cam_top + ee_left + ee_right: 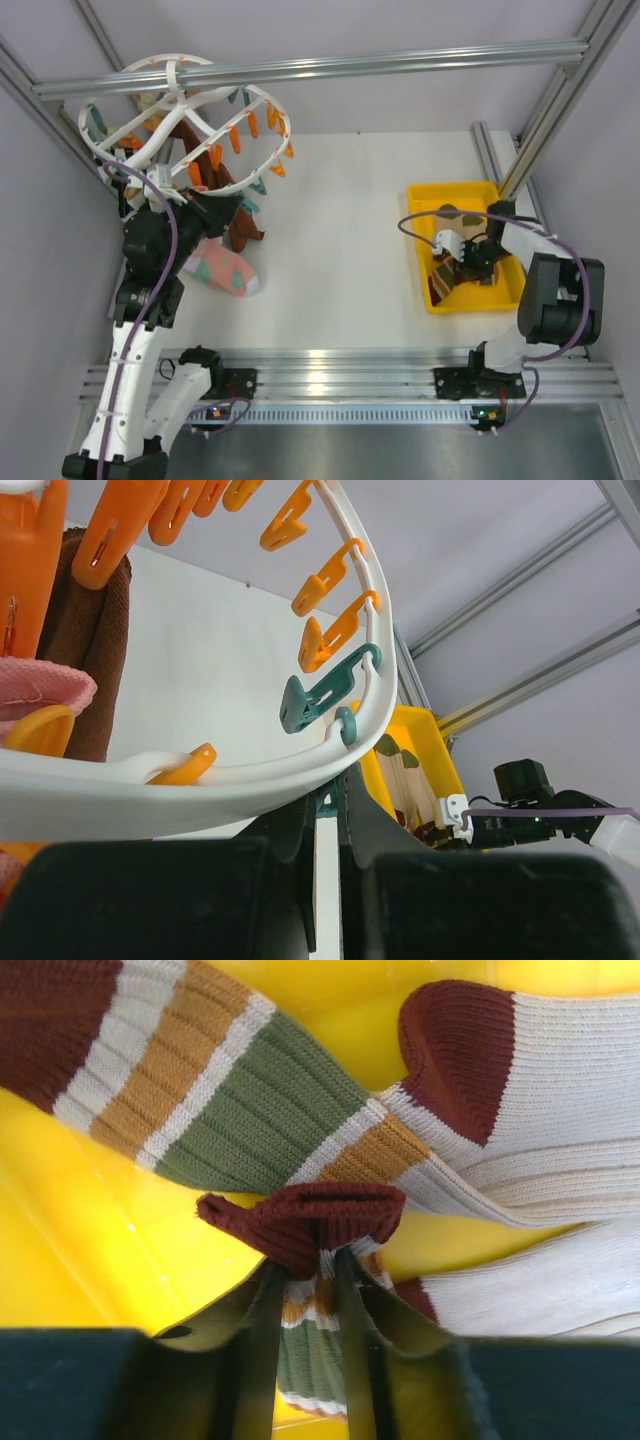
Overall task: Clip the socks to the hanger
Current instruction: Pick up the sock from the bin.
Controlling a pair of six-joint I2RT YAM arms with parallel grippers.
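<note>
I count one white hanger (pixel 178 80), one yellow tray (pixel 470 188) and two arms (pixel 150 250). Two striped socks (pixel 230 1090) show in the tray, one pink sock (pixel 225 268) outside it.

Showing no readable text, label, brand, number or sign anywhere: bearing none on the hanger (pixel 200 795), the socks (pixel 250 1110) or the yellow tray (pixel 70 1250).

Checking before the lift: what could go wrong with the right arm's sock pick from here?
Right gripper pinches only a small bunched fold of the maroon-cuffed sock; it may slip free on lifting. A second striped sock lies against it in the yellow tray and may drag along.
</note>
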